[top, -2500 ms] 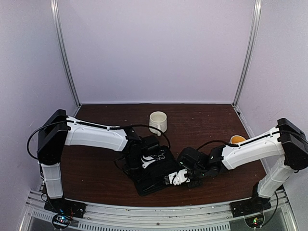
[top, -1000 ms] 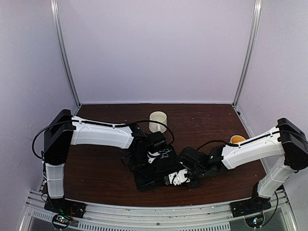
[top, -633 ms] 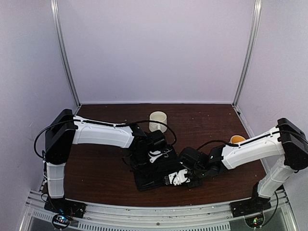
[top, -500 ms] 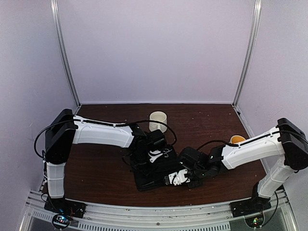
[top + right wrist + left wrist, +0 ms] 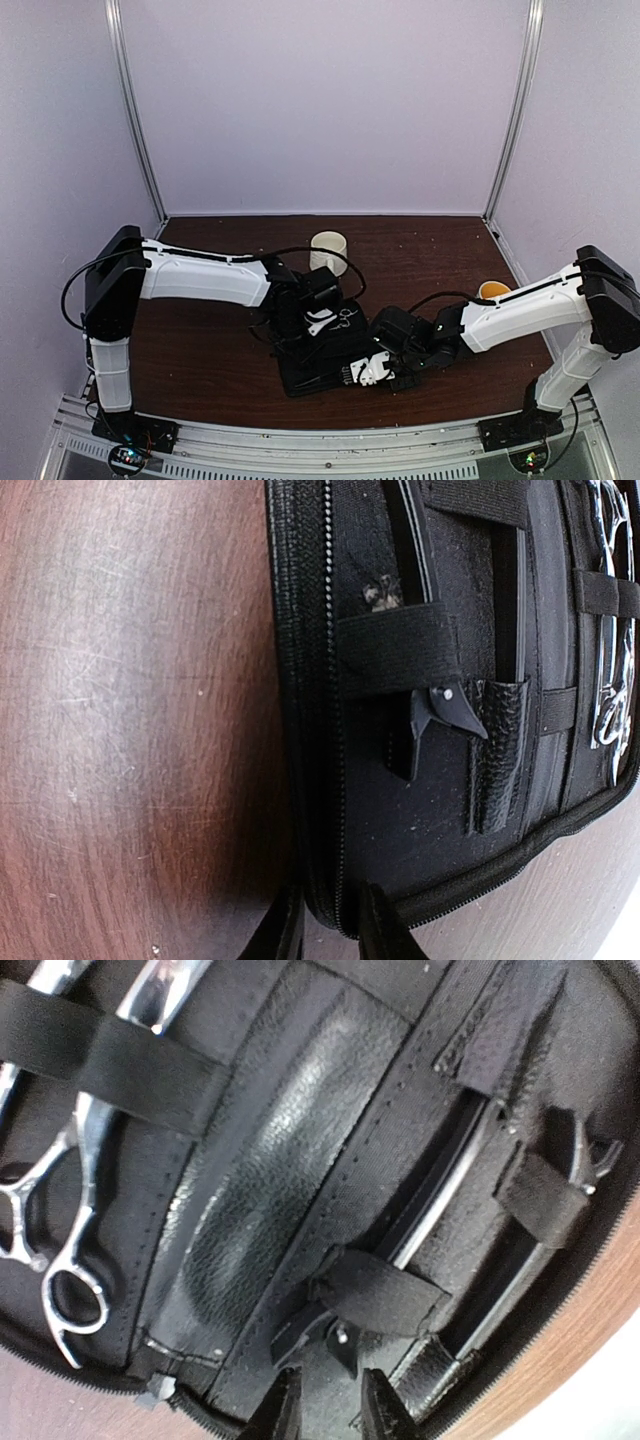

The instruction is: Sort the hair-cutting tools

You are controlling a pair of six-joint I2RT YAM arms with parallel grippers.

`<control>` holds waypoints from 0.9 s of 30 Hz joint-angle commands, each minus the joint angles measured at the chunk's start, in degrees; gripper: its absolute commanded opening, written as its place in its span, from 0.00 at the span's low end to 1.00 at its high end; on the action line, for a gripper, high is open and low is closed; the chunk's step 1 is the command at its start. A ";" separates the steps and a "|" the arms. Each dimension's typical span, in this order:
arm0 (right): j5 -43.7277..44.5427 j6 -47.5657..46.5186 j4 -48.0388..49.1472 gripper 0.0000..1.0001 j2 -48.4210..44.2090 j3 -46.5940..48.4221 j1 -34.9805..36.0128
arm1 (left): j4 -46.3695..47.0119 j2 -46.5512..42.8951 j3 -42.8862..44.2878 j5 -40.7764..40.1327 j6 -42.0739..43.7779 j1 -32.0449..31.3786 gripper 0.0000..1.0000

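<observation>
Left fingers (image 5: 283,1412) parted over hair clip (image 5: 305,1332); right fingers (image 5: 375,925) pinching case (image 5: 300,680) rim.

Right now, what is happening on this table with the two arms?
An open black case lies on the table, both arms bent over it. Two silver scissors and two black clips sit under its elastic straps. The left gripper hovers just above one clip's end, fingers narrowly apart and empty. The right gripper straddles the case's zipped rim; whether it clamps it is unclear. Nothing is out of the case yet.
</observation>
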 commanded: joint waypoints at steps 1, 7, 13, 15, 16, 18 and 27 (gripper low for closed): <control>1.45 0.21 -4.57 0.21 0.52 -1.64 0.04 | -1.10 -2.84 1.59 -2.12 0.66 0.17 0.26; 3.96 -0.27 -5.08 0.23 -2.12 -1.29 -0.63 | -4.54 -5.63 3.09 -4.49 2.01 0.49 0.30; 5.05 -0.80 -8.43 0.27 -5.32 1.46 -1.85 | -6.49 -9.62 2.86 -8.40 3.48 2.45 0.45; 4.15 -0.60 -10.62 0.28 -6.16 3.32 -2.45 | -6.11 -11.53 2.26 -10.49 3.57 3.89 0.51; 3.75 -0.43 -11.79 0.28 -6.60 4.17 -2.77 | -5.60 -12.45 1.80 -11.29 3.72 5.12 0.54; 2.80 -0.01 -13.89 0.29 -7.28 6.03 -3.32 | -4.07 -14.27 0.58 -12.38 4.15 7.21 0.58; -1.49 2.28 -17.56 0.30 -8.22 12.46 -6.24 | 1.06 -13.95 3.64 -25.48 9.06 10.73 0.74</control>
